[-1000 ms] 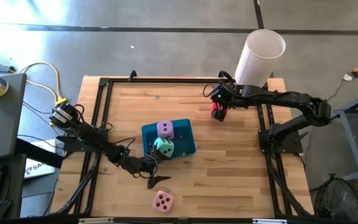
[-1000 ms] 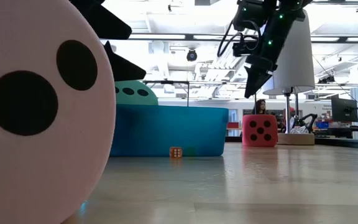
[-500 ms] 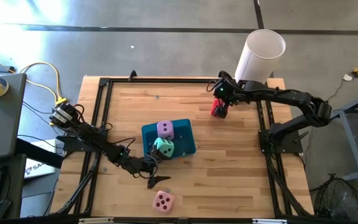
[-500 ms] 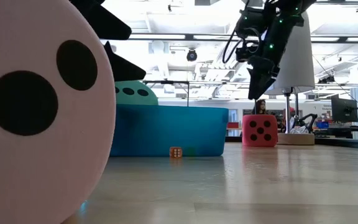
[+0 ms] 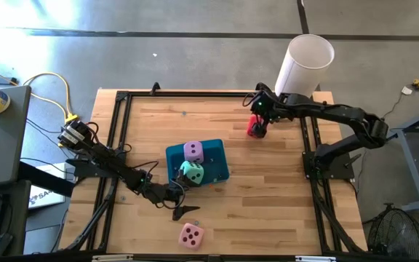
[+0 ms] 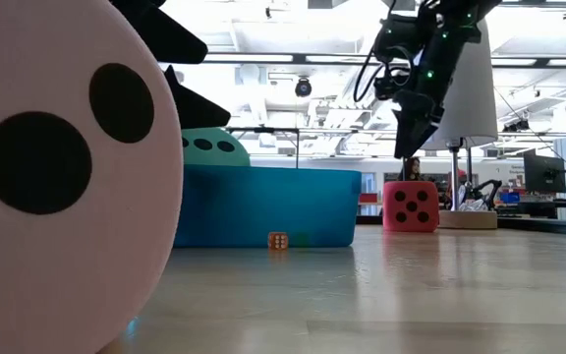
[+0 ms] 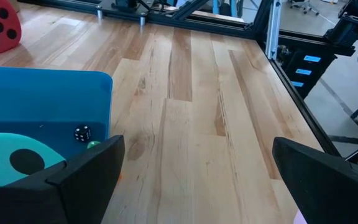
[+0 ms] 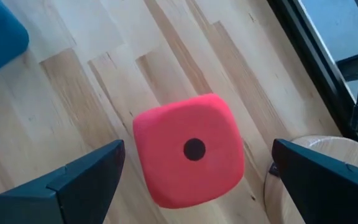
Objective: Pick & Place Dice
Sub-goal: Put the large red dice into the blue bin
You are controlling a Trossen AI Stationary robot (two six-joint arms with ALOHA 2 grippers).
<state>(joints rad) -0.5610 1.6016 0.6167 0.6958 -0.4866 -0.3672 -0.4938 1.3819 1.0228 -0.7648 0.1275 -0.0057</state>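
Right claw [image 5: 257, 116] is hovering directly above the red soft cube with dark pips [image 5: 254, 129], its 2 dark fingers [image 8: 73, 180] spread wide apart with the die centred in the gap below them in the right wrist view. That red die [image 8: 188, 149] is sitting on the wooden tabletop [image 5: 268, 196] near the far right corner, close beside the base of a tall white cylinder [image 5: 304, 67], with its 1-pip face turned up. In the low view the claw [image 6: 406, 138] is hanging clear above the die [image 6: 410, 206], not touching it.

Left claw [image 5: 182, 185] is waiting near the front edge of the teal rectangular tray [image 5: 217, 171], its fingers also spread apart and holding nothing. Inside the tray are resting the lilac soft cube [image 5: 193, 151] and the mint green soft cube [image 5: 192, 172]; the tray itself is lying around the middle of the tabletop. The pink soft cube with dark pips [image 5: 191, 234] is lying alone near the front edge of the tabletop, filling the low view's foreground.

The step in hand appears to be the approach to picking up the red die, with 2 of 4 dice already in the tray. The next move probably calls for a straight descent until the fingers are flanking the cube's sides, then a gentle squeeze, since the soft body is likely to deform.
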